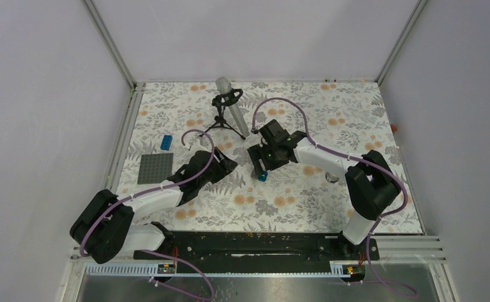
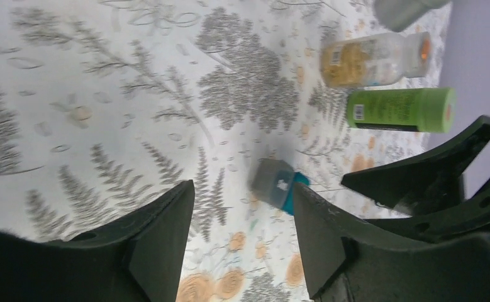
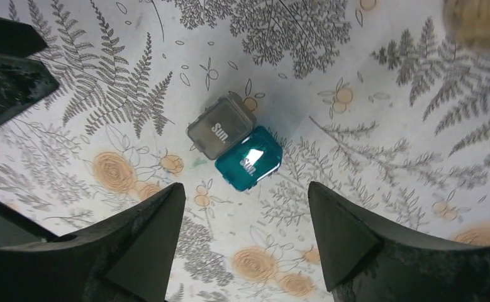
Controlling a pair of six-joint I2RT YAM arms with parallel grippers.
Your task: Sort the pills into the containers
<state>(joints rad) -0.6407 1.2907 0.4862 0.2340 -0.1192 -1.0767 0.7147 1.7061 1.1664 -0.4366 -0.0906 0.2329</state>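
Your right gripper, jaws wide and empty, hovers over the small pill box; closing off-centre could skid it sideways.

My fingers are black. The tablecloth is white, printed with grey ferns and orange flowers. The pill box has one smoky-grey compartment and one teal, both lettered white. The plastic bottle is green.
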